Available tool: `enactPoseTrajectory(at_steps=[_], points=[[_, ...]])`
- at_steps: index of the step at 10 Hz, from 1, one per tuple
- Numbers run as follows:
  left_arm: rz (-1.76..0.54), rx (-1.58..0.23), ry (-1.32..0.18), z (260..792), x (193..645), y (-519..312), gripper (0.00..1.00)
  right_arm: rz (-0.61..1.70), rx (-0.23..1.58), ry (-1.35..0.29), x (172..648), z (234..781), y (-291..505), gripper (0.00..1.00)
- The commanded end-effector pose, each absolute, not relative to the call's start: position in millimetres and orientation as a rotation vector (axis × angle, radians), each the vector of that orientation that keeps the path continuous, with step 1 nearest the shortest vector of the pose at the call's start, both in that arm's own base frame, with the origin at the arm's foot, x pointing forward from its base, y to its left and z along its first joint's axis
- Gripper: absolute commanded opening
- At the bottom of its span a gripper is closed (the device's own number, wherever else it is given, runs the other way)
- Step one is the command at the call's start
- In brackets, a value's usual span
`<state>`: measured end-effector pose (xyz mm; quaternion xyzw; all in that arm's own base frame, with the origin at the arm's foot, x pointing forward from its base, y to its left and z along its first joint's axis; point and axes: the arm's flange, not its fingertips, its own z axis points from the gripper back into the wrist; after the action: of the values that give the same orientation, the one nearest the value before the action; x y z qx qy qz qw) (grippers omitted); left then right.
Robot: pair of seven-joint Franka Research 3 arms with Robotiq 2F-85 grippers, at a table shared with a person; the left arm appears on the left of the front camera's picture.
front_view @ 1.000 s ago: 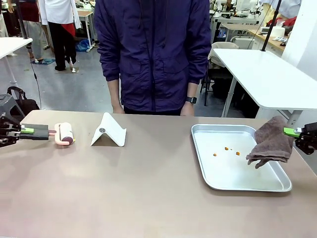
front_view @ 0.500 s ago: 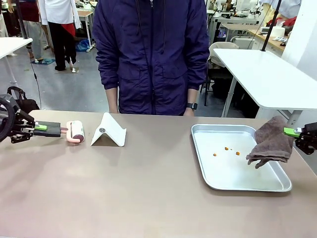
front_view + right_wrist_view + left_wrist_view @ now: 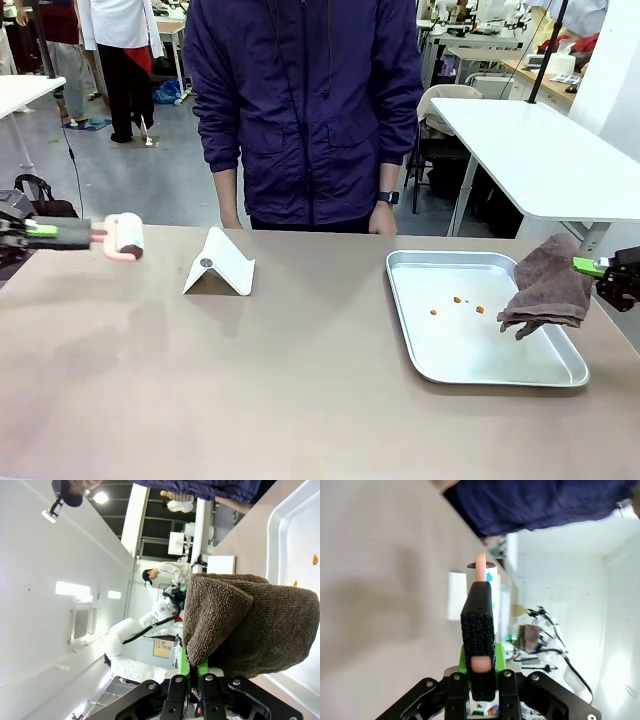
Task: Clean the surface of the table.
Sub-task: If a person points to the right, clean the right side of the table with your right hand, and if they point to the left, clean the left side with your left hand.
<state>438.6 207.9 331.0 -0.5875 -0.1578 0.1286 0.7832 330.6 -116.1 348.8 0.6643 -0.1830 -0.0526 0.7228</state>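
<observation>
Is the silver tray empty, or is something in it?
Not empty: small orange crumbs lie on the tray floor, and the brown towel held by the right gripper hangs over its right side.

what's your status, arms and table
Left gripper shut on lint roller, above table at left end. Right gripper shut on brown towel over metal tray. White folded stand beside roller.

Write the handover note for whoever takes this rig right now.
Left gripper: shut on the lint roller by its handle, held above the table, far-left corner.
Right gripper: shut on the brown towel, hanging over the tray, right side.
Orange crumbs lie in the tray; a white folded stand sits before the person.
Done: both tools in hand. Left: roll and wipe the tabletop; no debris visible on it.
</observation>
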Motion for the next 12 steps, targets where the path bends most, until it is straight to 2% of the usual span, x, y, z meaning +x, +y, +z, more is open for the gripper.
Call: enactPoseTrajectory(at_steps=[1,3,5,6,7,8,12], points=[[0.160,-1.364,-0.339,360.1,381.7,219.8,0.22,-0.125,1.471,-0.396,329.5,355.3,-115.7,0.00],[0.038,-1.430,-0.221,375.9,329.2,247.4,0.22,-0.125,1.471,-0.396,329.5,355.3,-115.7,0.00],[-0.052,-1.498,-0.176,380.8,279.7,278.7,0.22,-0.125,1.471,-0.396,329.5,355.3,-115.7,0.00],[-0.047,-1.517,-0.203,375.6,262.0,291.5,0.22,-0.125,1.471,-0.396,329.5,355.3,-115.7,0.00],[-0.024,-1.504,-0.234,370.0,256.2,297.0,0.22,-0.125,1.471,-0.396,329.5,355.3,-115.7,0.00],[-0.006,-1.494,-0.181,384.4,264.0,271.7,0.22,-0.125,1.471,-0.396,329.5,355.3,-115.7,0.00],[-0.006,-1.494,-0.181,384.4,264.0,271.7,0.22,-0.125,1.471,-0.396,329.5,355.3,-115.7,0.00]])
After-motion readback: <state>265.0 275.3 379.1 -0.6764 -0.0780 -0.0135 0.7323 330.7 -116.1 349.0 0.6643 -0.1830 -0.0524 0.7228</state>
